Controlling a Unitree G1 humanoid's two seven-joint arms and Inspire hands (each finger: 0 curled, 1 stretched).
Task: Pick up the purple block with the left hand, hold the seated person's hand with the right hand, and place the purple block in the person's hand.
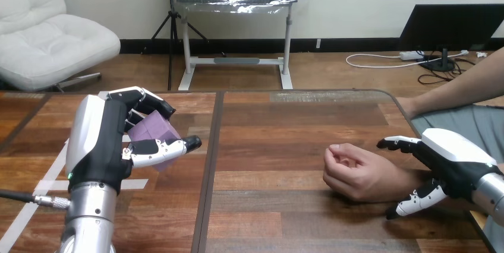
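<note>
My left hand (pixel 98 140) at left above wooden table (pixel 267 205), fingers and thumb curled round purple block (pixel 151 128). Pickup step looks done. My right hand (pixel 454 161) at right, spread: fingers above person's wrist, thumb below, not closed on it. Holding step in hand, I judge. Person's hand (pixel 353 170) rests on table, loosely curled, well apart from block. Next move calls for gentle closing on wrist, then carrying block across. Receiving hand needs opening first.

Left robot hand (pixel 102 140) and right robot hand (pixel 450 167) are black with white shells, silver forearms (pixel 89 214).
</note>
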